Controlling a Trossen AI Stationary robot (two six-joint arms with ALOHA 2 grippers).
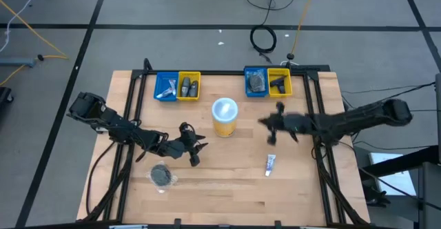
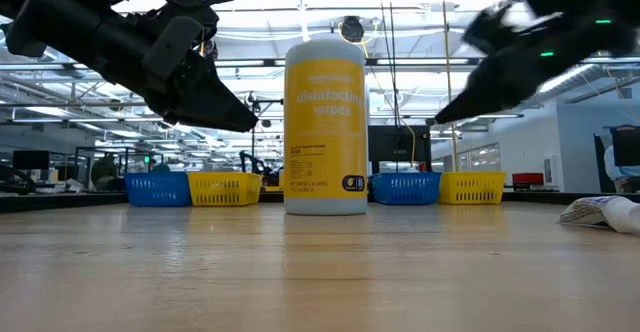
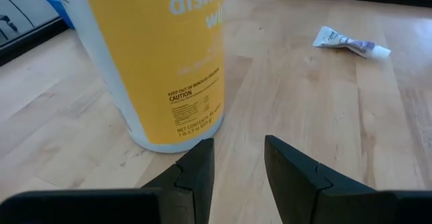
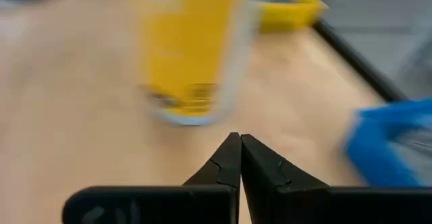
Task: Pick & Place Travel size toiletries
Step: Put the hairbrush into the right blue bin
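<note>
A white tube with a blue end (image 1: 270,163) (image 3: 351,43) lies flat on the table, right of the middle. A dark disc in clear wrap (image 1: 162,176) lies near the front left. My left gripper (image 1: 196,146) (image 3: 237,163) stands open just left of the yellow wipes canister (image 1: 224,116) (image 3: 155,62), with nothing between its fingers. My right gripper (image 1: 265,122) (image 4: 239,143) hangs shut and empty over the table, right of the canister, and shows blurred. More small toiletries lie in the bins at the back.
The canister stands upright mid-table between the two grippers. Two pairs of bins line the far edge: blue (image 1: 165,86) and yellow (image 1: 188,85) on the left, blue (image 1: 255,81) and yellow (image 1: 279,81) on the right. A black frame rims the table.
</note>
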